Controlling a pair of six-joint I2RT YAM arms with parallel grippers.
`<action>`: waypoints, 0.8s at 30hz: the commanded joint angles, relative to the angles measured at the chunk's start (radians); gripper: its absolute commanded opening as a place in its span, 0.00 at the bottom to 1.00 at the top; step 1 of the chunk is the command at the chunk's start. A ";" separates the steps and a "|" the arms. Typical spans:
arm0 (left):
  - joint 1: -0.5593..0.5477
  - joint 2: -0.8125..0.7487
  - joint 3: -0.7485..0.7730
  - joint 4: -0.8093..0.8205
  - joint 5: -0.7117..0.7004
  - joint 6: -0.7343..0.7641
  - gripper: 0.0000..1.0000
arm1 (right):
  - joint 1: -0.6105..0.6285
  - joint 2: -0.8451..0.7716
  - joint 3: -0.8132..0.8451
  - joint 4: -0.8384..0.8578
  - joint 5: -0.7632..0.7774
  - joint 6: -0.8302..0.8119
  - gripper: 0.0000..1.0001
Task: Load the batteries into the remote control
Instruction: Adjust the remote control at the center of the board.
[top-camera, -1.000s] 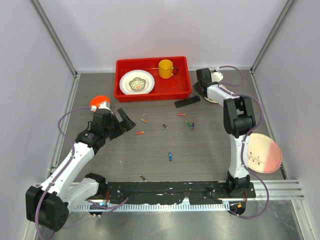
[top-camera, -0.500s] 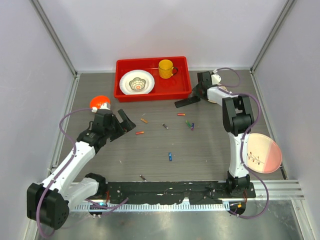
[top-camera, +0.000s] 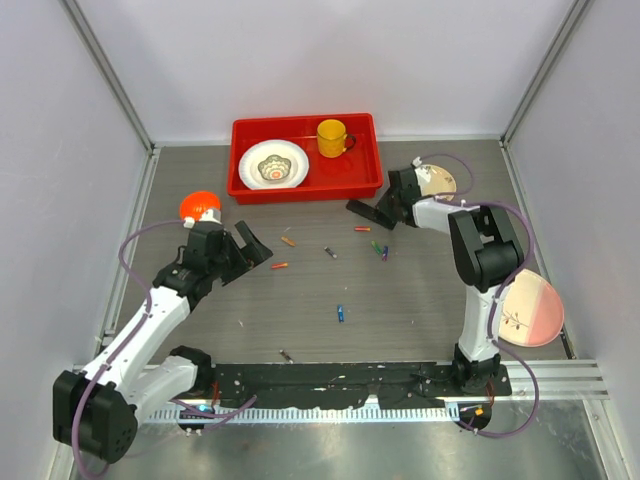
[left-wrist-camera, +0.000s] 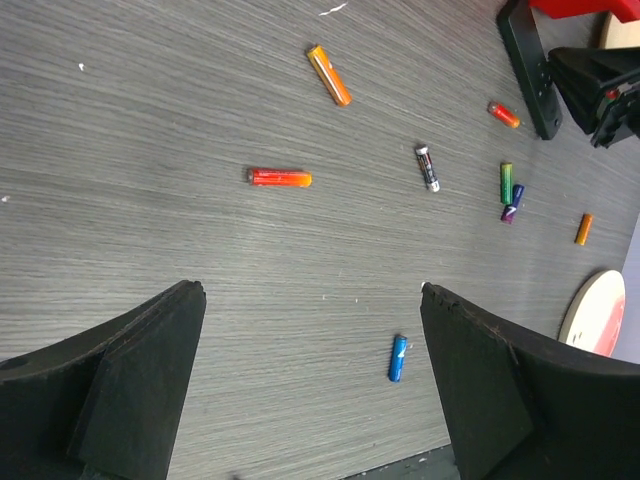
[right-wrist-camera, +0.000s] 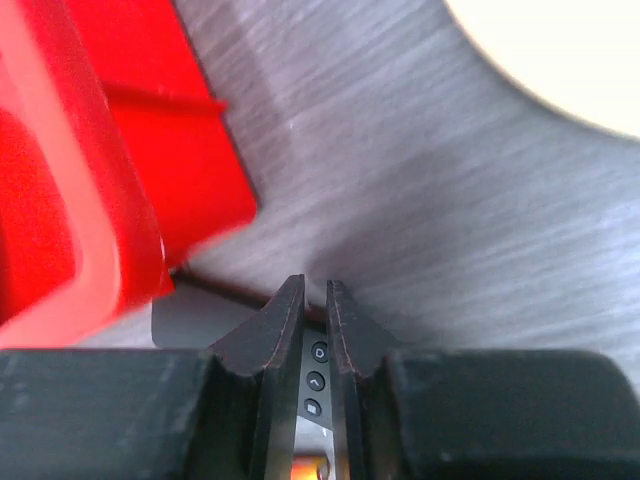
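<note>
The black remote control lies just in front of the red tray's right corner. My right gripper is shut on its right end. In the right wrist view its buttons show between the closed fingers. Several batteries lie scattered mid-table: orange, red-orange, dark grey, green and blue. My left gripper is open and empty left of them. Its wrist view shows the red-orange battery, the blue one and the remote.
A red tray with a white bowl and a yellow mug stands at the back. A wooden disc lies behind the right gripper. A pink plate lies at the right, an orange object at the left.
My right gripper has swung forward and left from beside the tray onto the remote's right end and shut on it. The remote has shifted and turned slightly. The left arm barely moved.
</note>
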 joint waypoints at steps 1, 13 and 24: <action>0.002 -0.026 -0.013 0.043 0.029 -0.015 0.92 | 0.037 -0.066 -0.145 -0.056 -0.011 -0.032 0.20; 0.001 -0.037 -0.039 0.049 0.057 -0.016 0.91 | 0.230 -0.175 -0.294 -0.054 0.052 -0.066 0.22; -0.001 -0.037 -0.044 0.052 0.060 -0.012 0.90 | 0.279 -0.275 -0.215 -0.119 0.122 -0.242 0.65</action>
